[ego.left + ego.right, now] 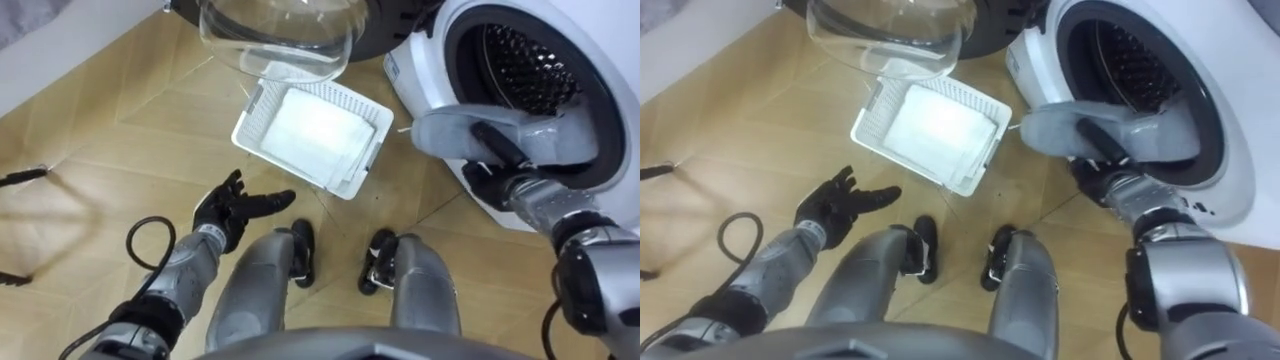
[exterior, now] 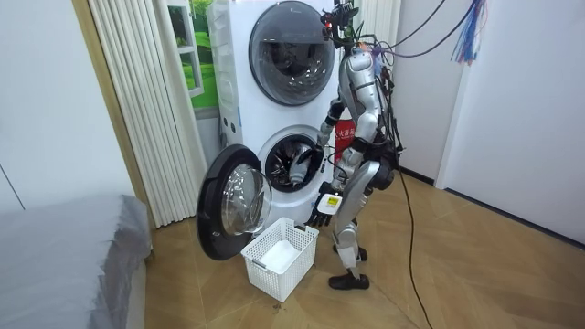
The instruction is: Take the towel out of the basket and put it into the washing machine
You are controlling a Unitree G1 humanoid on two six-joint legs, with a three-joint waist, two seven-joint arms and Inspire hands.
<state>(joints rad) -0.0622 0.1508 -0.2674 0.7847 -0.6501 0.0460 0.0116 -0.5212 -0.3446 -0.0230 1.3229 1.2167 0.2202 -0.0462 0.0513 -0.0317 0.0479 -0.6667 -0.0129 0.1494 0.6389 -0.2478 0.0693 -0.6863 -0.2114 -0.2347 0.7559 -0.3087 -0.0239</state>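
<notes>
Grey towel right at the drum mouth

The soft grey cloth towel (image 1: 455, 130) hangs at the white front-loading washing machine's (image 1: 450, 25) opening, right hand (image 1: 487, 178) clamped on it. Probably light and floppy, so grab it bunched. Left hand (image 1: 235, 210) is loosely spread near the white lattice plastic basket (image 1: 262, 100).

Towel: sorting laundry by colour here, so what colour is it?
Grey. The towel shows best in the left eye view, in the right robot hand.
</notes>
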